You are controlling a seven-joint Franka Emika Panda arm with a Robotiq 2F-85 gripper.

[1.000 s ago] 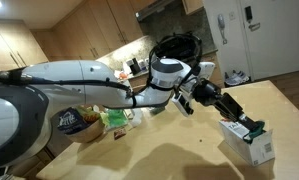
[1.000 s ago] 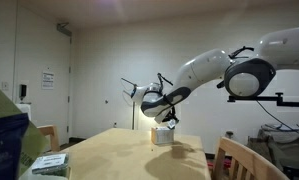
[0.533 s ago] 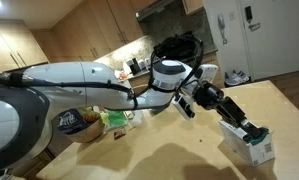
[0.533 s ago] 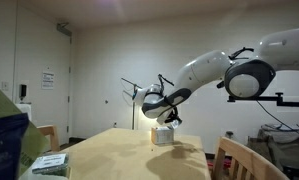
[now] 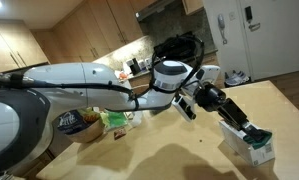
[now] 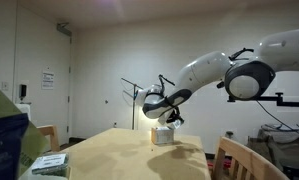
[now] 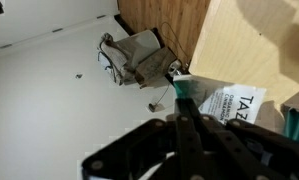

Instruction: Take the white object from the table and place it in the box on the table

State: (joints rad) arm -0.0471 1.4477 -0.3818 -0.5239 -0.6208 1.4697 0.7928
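The box (image 5: 255, 150) is a white carton with grey print, standing near the table's right end; it also shows in an exterior view (image 6: 164, 136). In the wrist view it lies at the right edge. My gripper (image 5: 252, 131) hangs right over the box, also seen in an exterior view (image 6: 167, 119). In the wrist view the gripper (image 7: 179, 100) has its fingers pressed together on the white object (image 7: 182, 86), a small packet of which a printed white face and a teal end show.
Snack bags (image 5: 84, 122) and a green bag (image 5: 115, 118) lie on the wooden table (image 5: 179, 160) by the arm's base. A blue snack bag (image 6: 4, 140) and a flat packet (image 6: 49, 162) stand at the near left. A chair (image 6: 235, 156) stands by the table.
The gripper with the packet has moved slightly over the box. Nothing else has moved.
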